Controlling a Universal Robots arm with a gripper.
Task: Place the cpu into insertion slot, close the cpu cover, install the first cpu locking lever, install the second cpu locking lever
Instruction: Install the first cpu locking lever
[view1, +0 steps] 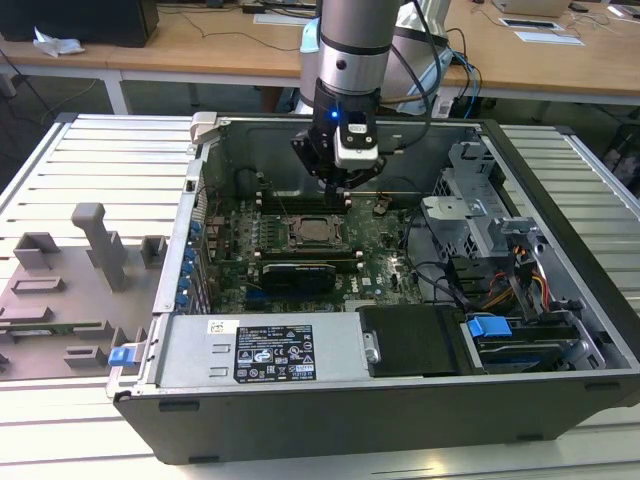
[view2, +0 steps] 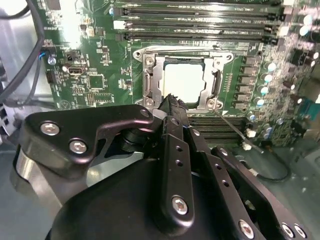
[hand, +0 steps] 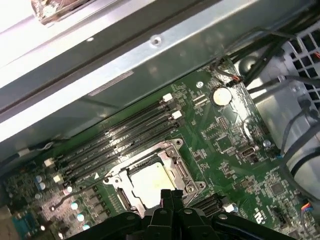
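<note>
My tool (view2: 172, 100) has its two black fingers pressed together, pinching nothing. It hangs just over the edge of the insertion slot (view2: 145, 59), not touching it. In the second wrist view the cpu (view2: 184, 82) lies flat in that slot, its pale metal top showing through the cut-out of the cpu cover (view2: 154, 80), which lies down around it. A thin metal rod (view2: 235, 127) slants away from one corner of the slot.

The first wrist view adds the long memory slots (hand: 120, 135) beside the socket and a round coin cell (hand: 220, 95) further off.

The exterior view shows the whole open computer case (view1: 300, 420) on the slatted tabletop (view1: 90, 150), a white printed label (view1: 272, 352) on its near box, and grey fixtures (view1: 95, 240) at the exterior view's left.
</note>
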